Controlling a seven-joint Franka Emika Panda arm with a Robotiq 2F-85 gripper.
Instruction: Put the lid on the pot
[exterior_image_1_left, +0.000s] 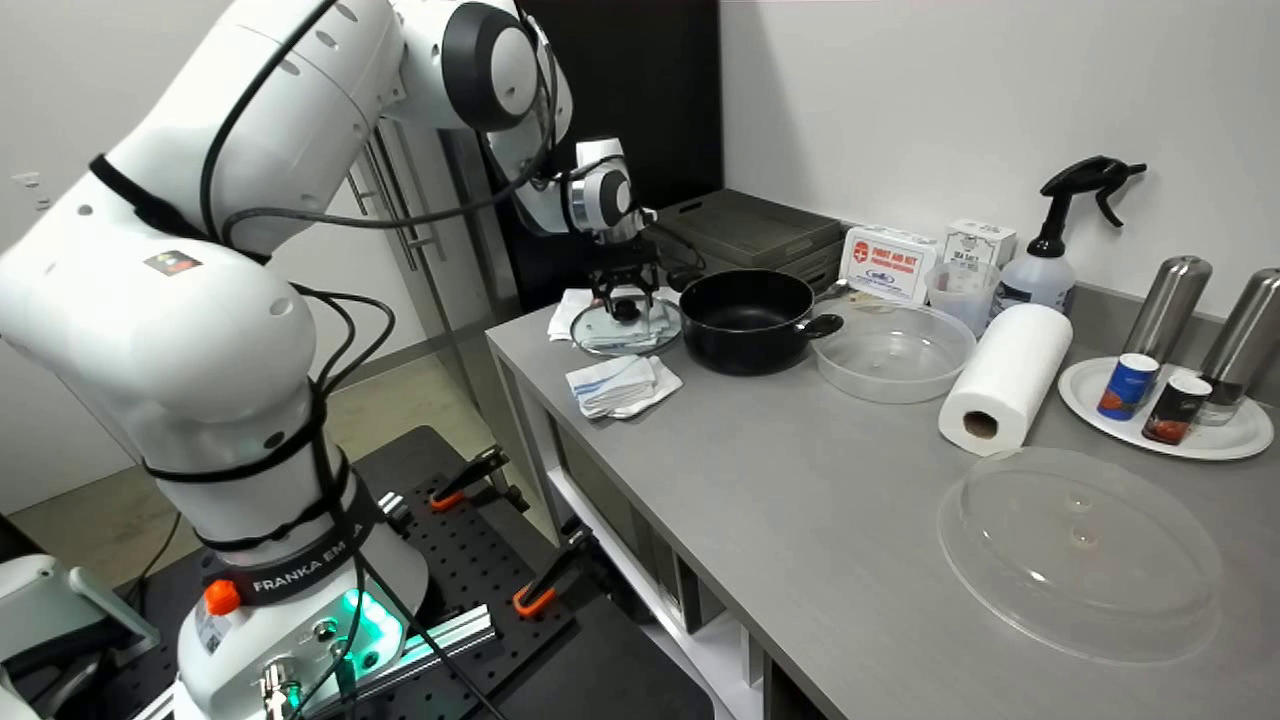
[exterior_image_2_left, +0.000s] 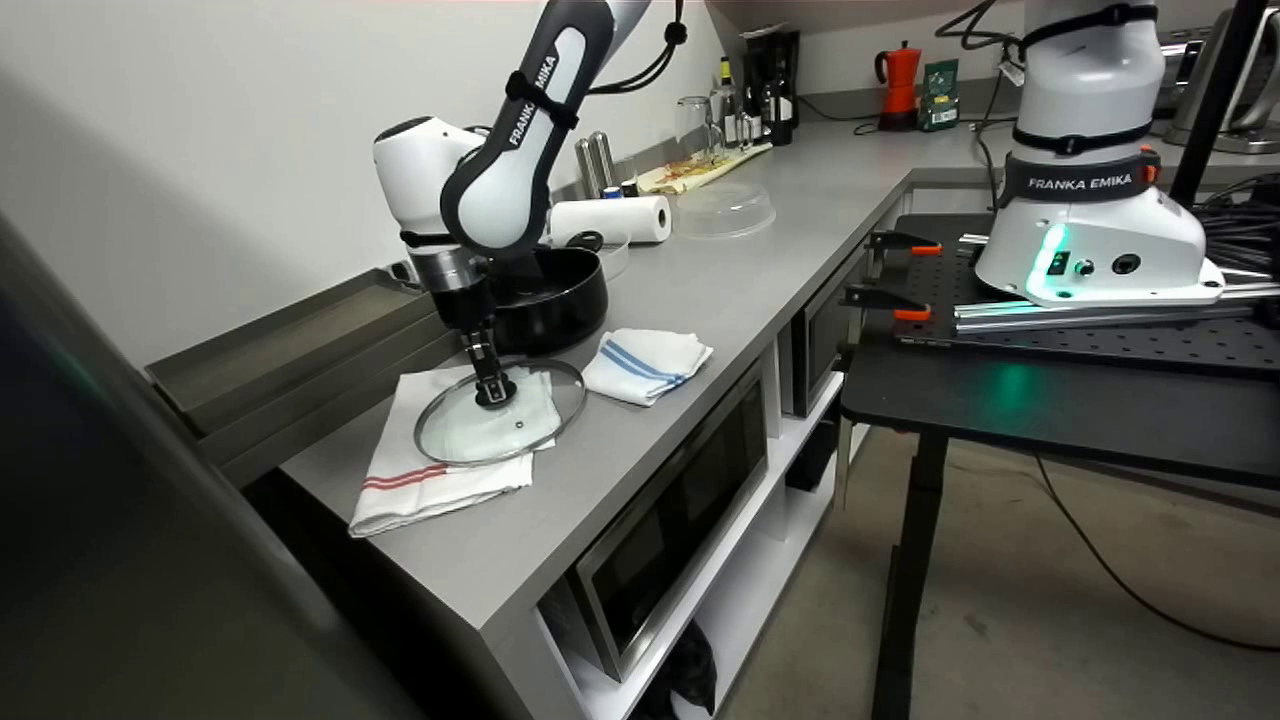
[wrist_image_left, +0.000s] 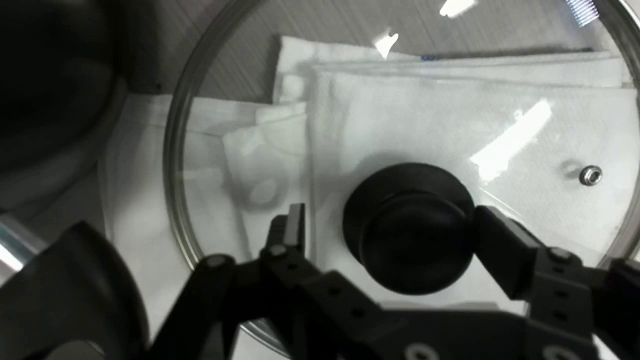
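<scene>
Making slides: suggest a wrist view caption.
Open pincer straddling the knob of the glass lid, white cloth beneath, pot upper left.

The arm (exterior_image_1_left: 318, 118) stretches out, fingers (wrist_image_left: 506, 251) downward and parted.

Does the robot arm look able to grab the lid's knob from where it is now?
Probably yes: in the wrist view the lid's knob shows between the open jaws, with a gap on one side and nothing lying over it.
</scene>
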